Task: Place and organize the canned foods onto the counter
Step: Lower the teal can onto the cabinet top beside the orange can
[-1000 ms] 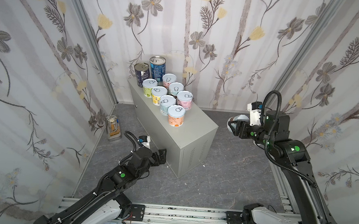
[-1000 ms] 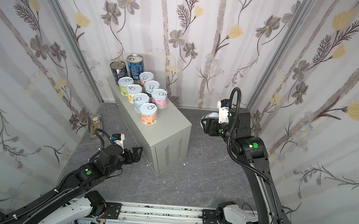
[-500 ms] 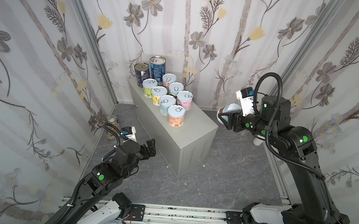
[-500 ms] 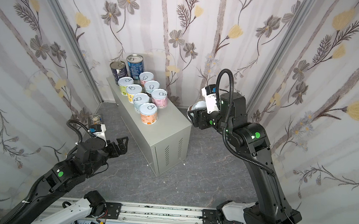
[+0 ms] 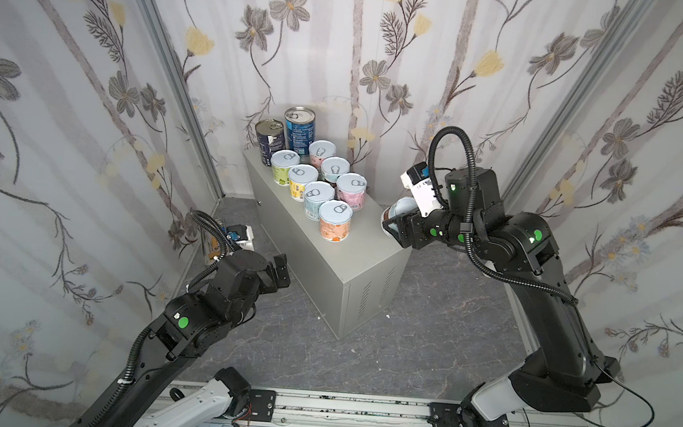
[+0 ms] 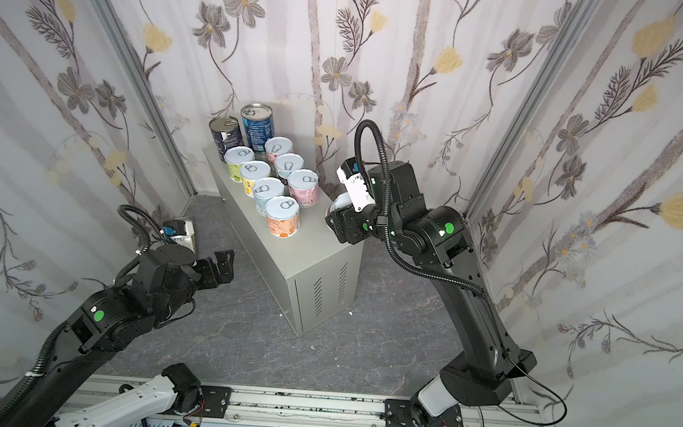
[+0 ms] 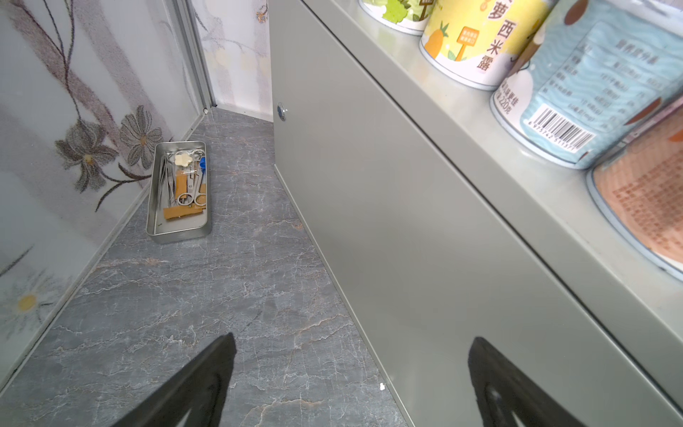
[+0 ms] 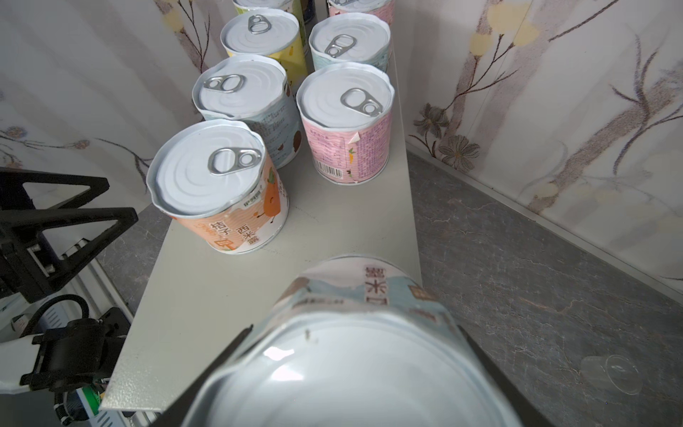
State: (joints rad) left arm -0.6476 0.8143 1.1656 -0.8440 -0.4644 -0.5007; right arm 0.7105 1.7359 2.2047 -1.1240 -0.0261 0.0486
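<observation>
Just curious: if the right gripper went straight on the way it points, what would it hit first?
The right gripper holds a pale blue-labelled can, which would likely meet the bare flat top of the light grey metal cabinet first, short of the orange-labelled pull-tab can. Depth is unclear.

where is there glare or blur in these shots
Right wrist view: the held can fills the foreground, soft, with white glare patches on its end; the orange can beyond it is sharp. Left wrist view: the left end effector shows as dark blurred wedges. Both top views: even light, no harsh glare.
</observation>
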